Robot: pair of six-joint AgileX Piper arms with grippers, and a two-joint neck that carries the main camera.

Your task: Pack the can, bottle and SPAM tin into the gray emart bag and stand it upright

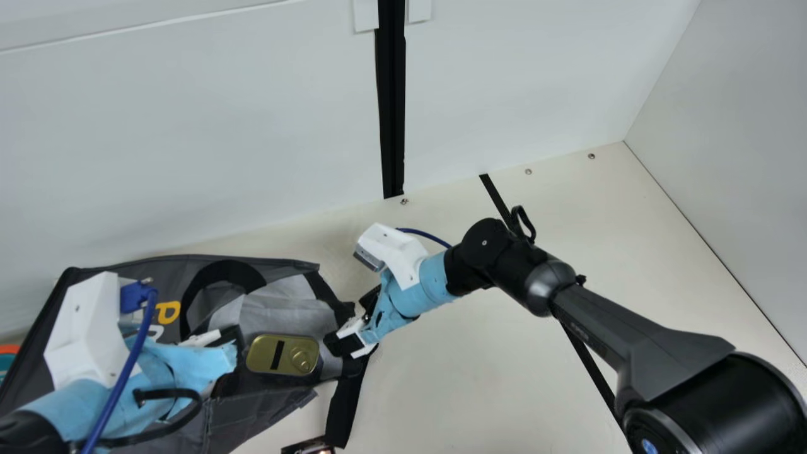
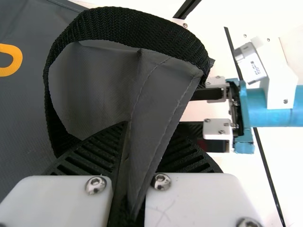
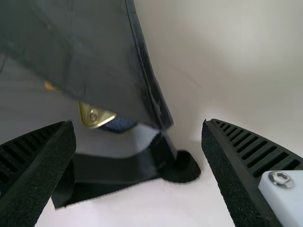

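Pinching the gray bag (image 1: 246,410) by a stitched fold in the left gripper (image 2: 149,135)! Keeping the right gripper (image 3: 137,123) wide apart, just beside the strap (image 3: 113,168). Looks thin and floppy, likely to sag without a hold on both edges; best taken by that seam, not loose cloth. And on to the tin (image 1: 282,354), lying at the bag's mouth: seems hard, fairly heavy, maybe slippery, so better squeezed across the narrow sides.
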